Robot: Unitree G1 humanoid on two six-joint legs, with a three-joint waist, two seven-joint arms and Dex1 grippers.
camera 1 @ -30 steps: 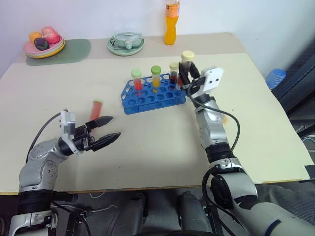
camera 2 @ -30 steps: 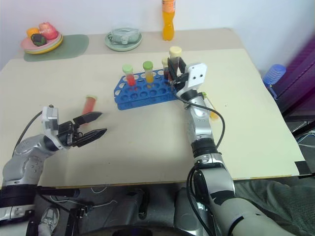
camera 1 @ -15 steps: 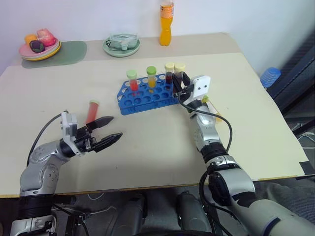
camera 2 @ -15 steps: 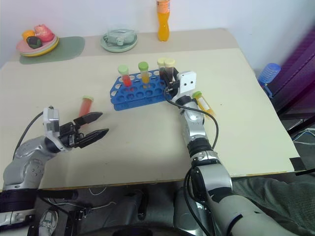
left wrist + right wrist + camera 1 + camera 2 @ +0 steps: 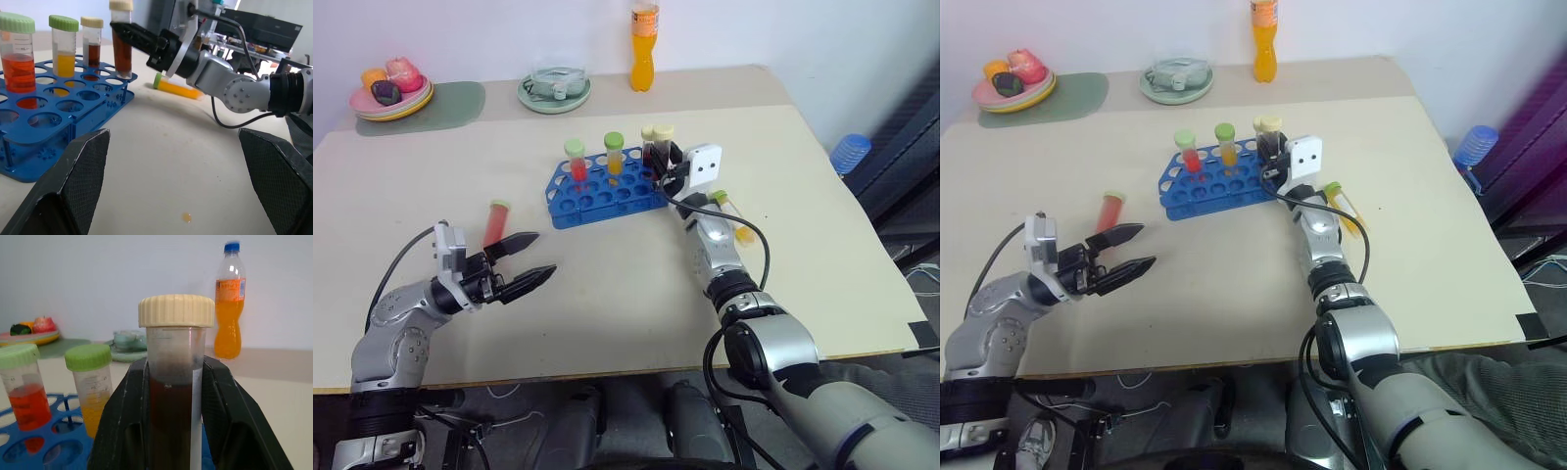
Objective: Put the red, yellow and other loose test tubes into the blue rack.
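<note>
The right pincer (image 5: pixel 668 160) is clamped on a dark brown tube with a cream cap (image 5: pixel 175 382), held upright at the right end of the blue rack (image 5: pixel 607 191), which stands above centre of the surface (image 5: pixel 607 294) beside three upright tubes. The left pincer (image 5: pixel 532 260), fingers apart, hovers at lower left over bare surface with free room around it. A red loose tube (image 5: pixel 494 221) lies just above it, and a yellow loose tube (image 5: pixel 729 212) lies right of the rack, well inside the surface's right edge.

Right gripper (image 5: pixel 664 160) has come down with the brown tube (image 5: pixel 121 46); tube bottom now in a rack (image 5: pixel 607 191) corner hole.
</note>
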